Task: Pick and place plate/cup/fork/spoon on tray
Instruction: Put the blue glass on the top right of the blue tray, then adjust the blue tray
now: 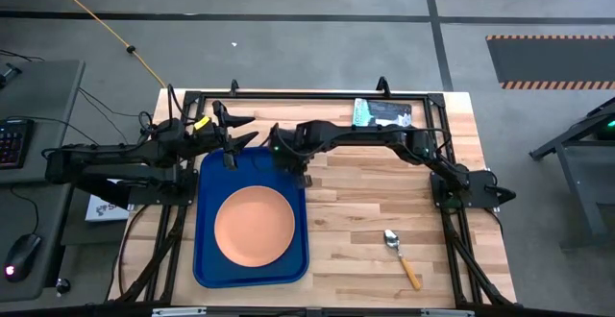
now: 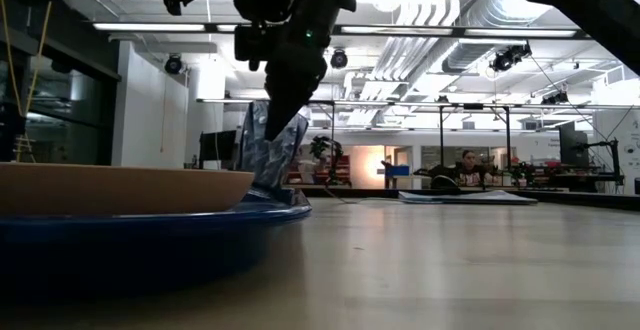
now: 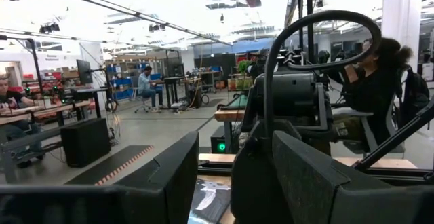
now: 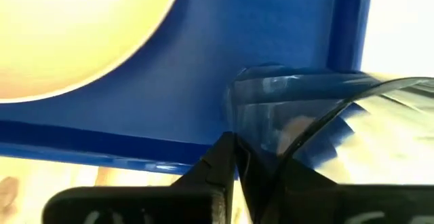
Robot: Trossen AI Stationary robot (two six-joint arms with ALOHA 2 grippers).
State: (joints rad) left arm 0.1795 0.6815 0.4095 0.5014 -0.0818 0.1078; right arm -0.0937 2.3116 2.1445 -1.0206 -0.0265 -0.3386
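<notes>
Reaching over the tray, right fingers clamp the cup.

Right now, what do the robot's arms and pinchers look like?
Both arms are dark, nearly black, built of jointed segments. The left gripper has two pointed dark fingers and a yellow tag close behind it. The right gripper has pointed, black, tapering fingers, and a small green light glows on that arm.

One tray, one plate, one cup, one spoon, one packet.
</notes>
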